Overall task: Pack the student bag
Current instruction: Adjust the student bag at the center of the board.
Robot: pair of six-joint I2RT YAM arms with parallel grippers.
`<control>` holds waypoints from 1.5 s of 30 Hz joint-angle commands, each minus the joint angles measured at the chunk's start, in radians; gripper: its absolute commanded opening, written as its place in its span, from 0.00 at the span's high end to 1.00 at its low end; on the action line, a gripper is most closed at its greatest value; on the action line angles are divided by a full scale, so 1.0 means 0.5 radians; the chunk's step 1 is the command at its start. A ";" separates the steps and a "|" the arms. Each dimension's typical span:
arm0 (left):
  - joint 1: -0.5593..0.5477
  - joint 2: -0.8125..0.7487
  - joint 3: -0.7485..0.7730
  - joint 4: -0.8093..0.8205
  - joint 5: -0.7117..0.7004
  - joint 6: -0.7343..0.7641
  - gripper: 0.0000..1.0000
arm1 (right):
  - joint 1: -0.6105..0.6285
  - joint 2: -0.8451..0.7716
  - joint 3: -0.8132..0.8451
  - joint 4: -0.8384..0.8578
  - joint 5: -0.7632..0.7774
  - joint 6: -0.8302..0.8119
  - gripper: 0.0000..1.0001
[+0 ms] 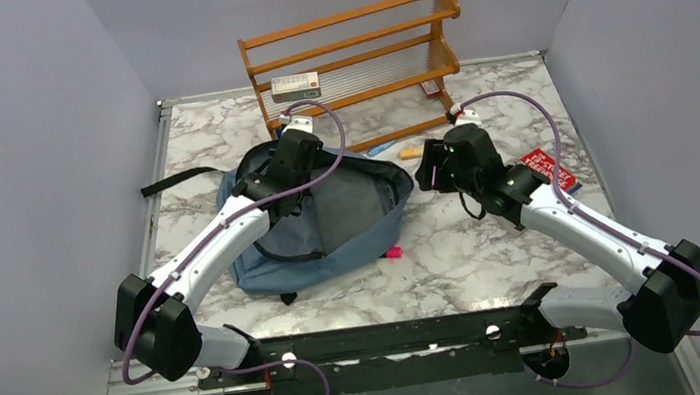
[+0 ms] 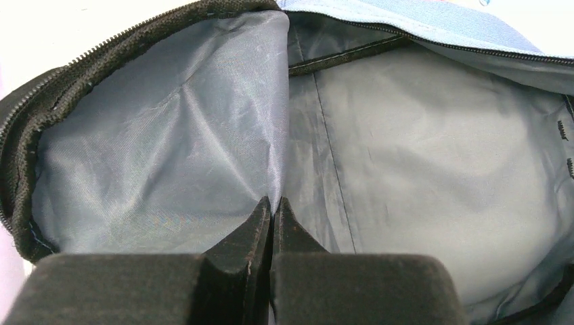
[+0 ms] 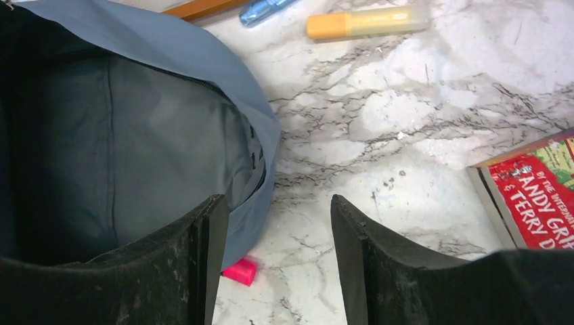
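Observation:
The student bag [image 1: 330, 230], dusty blue with black zipper trim, lies open on the marble table left of centre. My left gripper [image 1: 276, 181] is at the bag's open mouth. In the left wrist view it [image 2: 273, 203] is shut on a fold of the grey inner lining [image 2: 203, 135], holding the mouth open. My right gripper [image 1: 433, 169] hangs just right of the bag's mouth. In the right wrist view it [image 3: 277, 203] is open and empty over bare table, with the bag's edge [image 3: 203, 61] by its left finger.
A pink eraser [image 1: 393, 251] lies at the bag's right edge and shows in the right wrist view [image 3: 240, 271]. An orange-capped marker [image 3: 365, 22], a blue pen [image 3: 264, 10] and a red book [image 1: 549, 170] lie to the right. A wooden rack [image 1: 355, 66] holding a small box [image 1: 295, 86] stands behind.

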 commanded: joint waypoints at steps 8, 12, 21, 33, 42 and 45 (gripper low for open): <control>0.277 -0.154 -0.116 0.341 0.555 0.065 1.00 | -0.024 0.037 0.009 -0.066 -0.048 0.090 0.38; 0.426 -0.138 0.001 0.352 0.750 0.040 1.00 | -0.024 0.035 -0.036 0.019 -0.154 0.088 0.38; 0.545 -0.060 0.200 0.379 1.148 -0.043 1.00 | -0.024 -0.092 -0.108 0.067 -0.143 0.069 0.38; 0.545 0.020 -0.100 0.544 1.338 -0.050 1.00 | -0.024 -0.290 -0.213 0.081 -0.022 0.074 0.38; 0.542 0.061 -0.240 0.629 1.452 -0.092 1.00 | -0.024 0.021 -0.263 0.621 -1.225 -0.170 0.48; 0.544 0.063 -0.250 0.637 1.456 -0.086 1.00 | -0.024 0.213 -0.282 0.740 -1.256 -0.128 0.51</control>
